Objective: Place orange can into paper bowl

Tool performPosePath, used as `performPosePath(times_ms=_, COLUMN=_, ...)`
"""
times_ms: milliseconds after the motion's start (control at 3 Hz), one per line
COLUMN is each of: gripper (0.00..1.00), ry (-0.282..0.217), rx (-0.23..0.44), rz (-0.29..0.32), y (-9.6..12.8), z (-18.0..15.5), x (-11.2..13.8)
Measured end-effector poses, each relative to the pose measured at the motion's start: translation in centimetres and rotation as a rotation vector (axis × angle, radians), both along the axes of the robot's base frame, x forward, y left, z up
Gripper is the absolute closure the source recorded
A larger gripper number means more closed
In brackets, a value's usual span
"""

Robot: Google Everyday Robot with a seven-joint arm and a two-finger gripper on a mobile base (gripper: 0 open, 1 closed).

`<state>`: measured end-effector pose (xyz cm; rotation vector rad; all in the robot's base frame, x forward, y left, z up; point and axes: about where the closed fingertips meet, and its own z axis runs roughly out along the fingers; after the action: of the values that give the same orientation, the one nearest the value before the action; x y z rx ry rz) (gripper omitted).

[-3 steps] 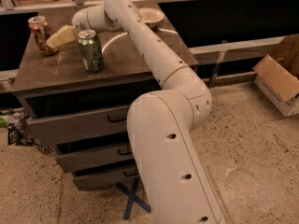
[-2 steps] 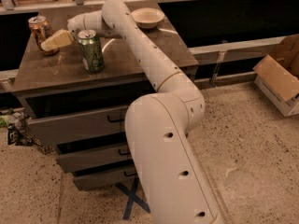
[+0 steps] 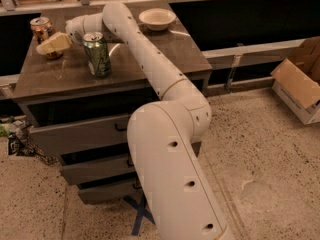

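Orange can [image 3: 40,28]: orange-brown, silver top with pull tab, upright near the table's back-left corner; lower part hidden. Gripper [image 3: 53,44] sits just in front of the can by the left edge; contact can't be told. Paper bowl [image 3: 157,19]: off-white, shallow, flared rim, open side up, at the back edge right of middle, well apart from the can.

High camera looks down arm [image 3: 150,69] toward end effector [image 3: 49,45], far left.
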<state>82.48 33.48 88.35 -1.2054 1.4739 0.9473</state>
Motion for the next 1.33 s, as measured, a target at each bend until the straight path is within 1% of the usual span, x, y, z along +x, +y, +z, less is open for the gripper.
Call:
performPosePath(times_ms=333, gripper=0.03, ry=0.034, rx=-0.036, rz=-0.049, y=0.9, z=-0.1, x=0.3)
performPosePath(times_ms=667, gripper=0.24, ry=0.061, rx=-0.039, rz=-0.060, y=1.2, z=-0.5, x=0.3)
performPosePath(times_ms=1000, gripper=0.47, ry=0.066, rx=-0.036, rz=-0.052, y=1.3, z=-0.5, x=0.1)
performPosePath(times_ms=1333, gripper=0.70, ry=0.084, rx=-0.002, rz=-0.053, y=-0.2, z=1.0, x=-0.1)
